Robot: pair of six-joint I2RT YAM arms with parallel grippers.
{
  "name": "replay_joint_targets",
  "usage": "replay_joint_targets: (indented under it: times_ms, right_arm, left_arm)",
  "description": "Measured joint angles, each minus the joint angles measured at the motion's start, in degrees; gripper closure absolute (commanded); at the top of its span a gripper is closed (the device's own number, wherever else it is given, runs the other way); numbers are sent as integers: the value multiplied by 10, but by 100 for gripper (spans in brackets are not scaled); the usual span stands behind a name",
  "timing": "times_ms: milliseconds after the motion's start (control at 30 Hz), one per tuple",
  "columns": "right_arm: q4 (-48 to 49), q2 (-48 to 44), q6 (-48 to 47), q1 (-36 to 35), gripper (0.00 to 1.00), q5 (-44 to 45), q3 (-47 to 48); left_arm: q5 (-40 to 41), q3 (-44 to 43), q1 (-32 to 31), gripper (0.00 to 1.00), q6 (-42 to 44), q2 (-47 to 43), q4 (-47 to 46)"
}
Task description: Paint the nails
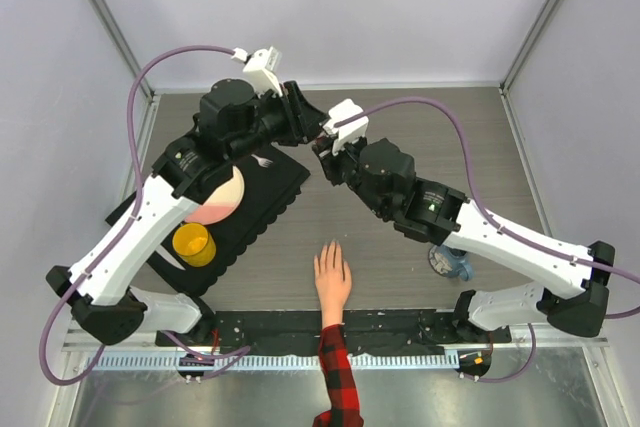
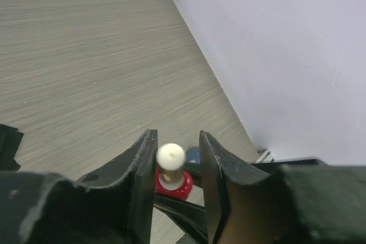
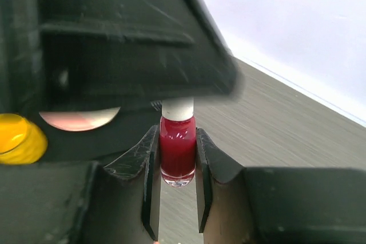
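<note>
The pale hand (image 1: 332, 282) with a red-and-black plaid sleeve (image 1: 338, 377) lies flat near the table's front edge, fingers pointing away. Its nails (image 1: 327, 248) are too small to tell their colour. Well behind it, both grippers meet above the table. My right gripper (image 1: 324, 155) (image 3: 176, 132) is shut on a small red polish bottle (image 3: 177, 150) held upright. My left gripper (image 1: 314, 135) (image 2: 176, 141) comes in over the bottle. Its fingers are open on either side of the bottle's white cap (image 2: 170, 155) (image 3: 178, 108), which rests against the left finger (image 2: 146, 158).
A black tray (image 1: 280, 187) at the left holds a pink plate (image 1: 222, 202) and a yellow cup (image 1: 193, 244) (image 3: 20, 138). A blue-grey round object (image 1: 450, 262) lies under the right arm. Enclosure walls stand on three sides.
</note>
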State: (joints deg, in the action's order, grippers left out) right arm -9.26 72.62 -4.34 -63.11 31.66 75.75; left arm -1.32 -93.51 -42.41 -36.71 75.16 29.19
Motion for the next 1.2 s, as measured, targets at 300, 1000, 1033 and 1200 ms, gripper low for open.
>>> replay_joint_targets:
  times_ms: [300,1000,1033,1200]
  right_arm:
    - [-4,-43,89,147,99,-299,-20]
    - [175,-35,404,308,99,-803,-20]
    - [179,-32,408,310,99,-807,-20]
    - [191,-29,417,312,99,-816,-20]
  left_arm:
    - [-34,29,2,0,23,-78,0]
    - [-402,85,98,58,-157,-6,-307]
    - [-410,84,98,63,-160,-6,-313]
    - [-431,80,99,93,-168,-5,-328]
